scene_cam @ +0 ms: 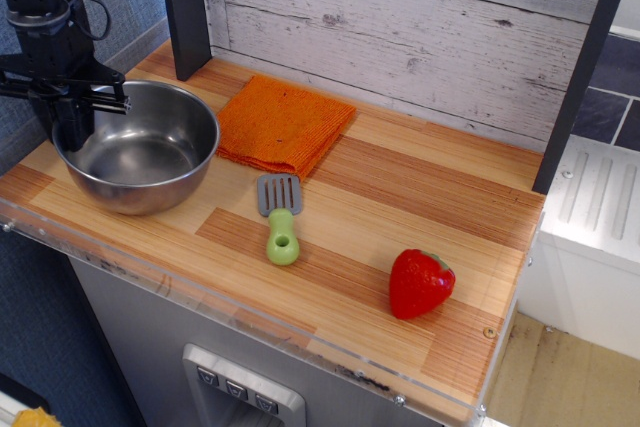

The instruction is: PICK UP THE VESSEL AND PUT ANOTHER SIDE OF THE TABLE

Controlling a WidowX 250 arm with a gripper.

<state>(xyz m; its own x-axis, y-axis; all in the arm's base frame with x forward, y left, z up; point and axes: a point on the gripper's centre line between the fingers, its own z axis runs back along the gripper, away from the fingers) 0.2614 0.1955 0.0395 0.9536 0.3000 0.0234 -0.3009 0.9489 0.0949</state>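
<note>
The vessel [145, 159], a round shiny steel bowl, sits at the left end of the wood-plank table [420, 192], its base on or just above the top. My black gripper [72, 129] comes down from the upper left. Its fingers straddle the bowl's left rim, one inside and one outside, and are closed on it. The bowl's right rim lies close to the orange cloth [282, 125] and hides its left corner.
A grey spatula with a green handle [280, 219] lies in front of the cloth. A red toy strawberry [418, 283] stands near the front right. A dark post [186, 9] rises behind the bowl and another [585, 67] at the right. A white plank wall runs along the back.
</note>
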